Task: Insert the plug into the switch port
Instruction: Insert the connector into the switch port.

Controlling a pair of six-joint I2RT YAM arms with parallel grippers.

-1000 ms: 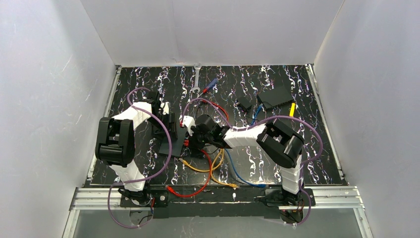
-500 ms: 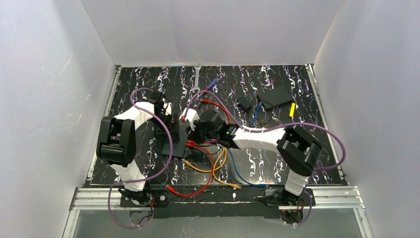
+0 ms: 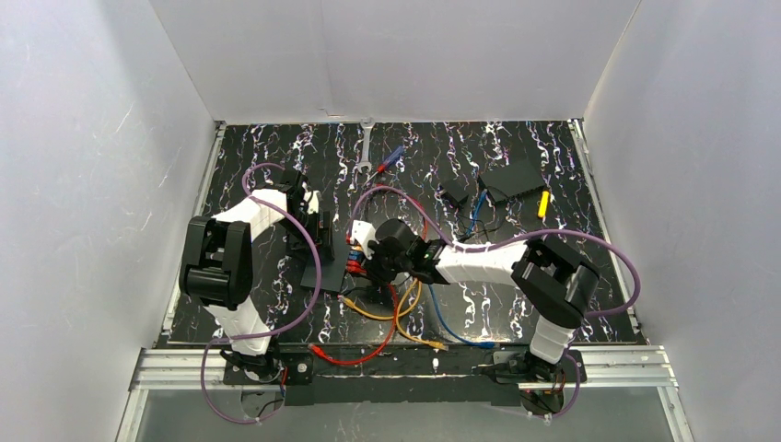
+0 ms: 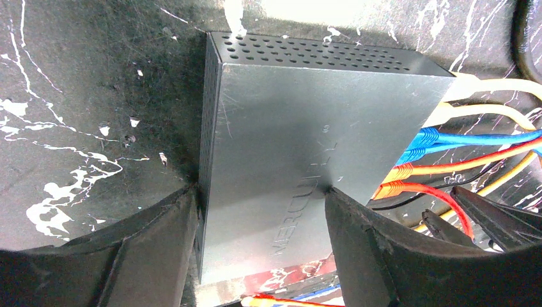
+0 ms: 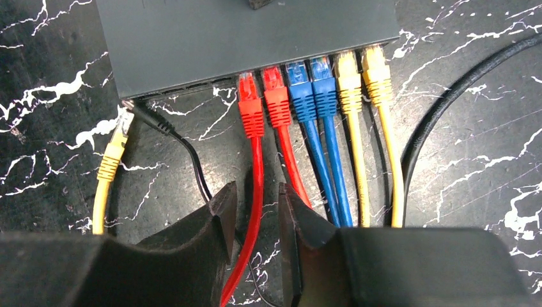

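The switch (image 4: 313, 128) is a flat black box on the marbled table, with one finger of my left gripper (image 4: 261, 192) on its top and the other at its back edge. In the top view, the left gripper (image 3: 313, 230) is at the switch's (image 3: 327, 262) left end. Along its port edge sit two red, two blue and two yellow plugs. The leftmost red plug (image 5: 249, 96) is seated in a port. Its red cable (image 5: 252, 166) runs back between the jaws of my right gripper (image 5: 257, 192), which is open with a gap on each side. In the top view, the right gripper (image 3: 361, 253) is just right of the switch.
A loose yellow plug (image 5: 115, 150) and a black power lead (image 5: 169, 128) lie by the switch's left corner. At the back are a plain black slab (image 3: 516, 180), a small black block (image 3: 454, 193) and a wrench (image 3: 366, 147). Cable loops (image 3: 378, 313) lie near the front.
My right gripper's jaws have parted and now stand loose around the red cable. Its wrist has shifted a little along the port edge. The left gripper and the switch have not moved.
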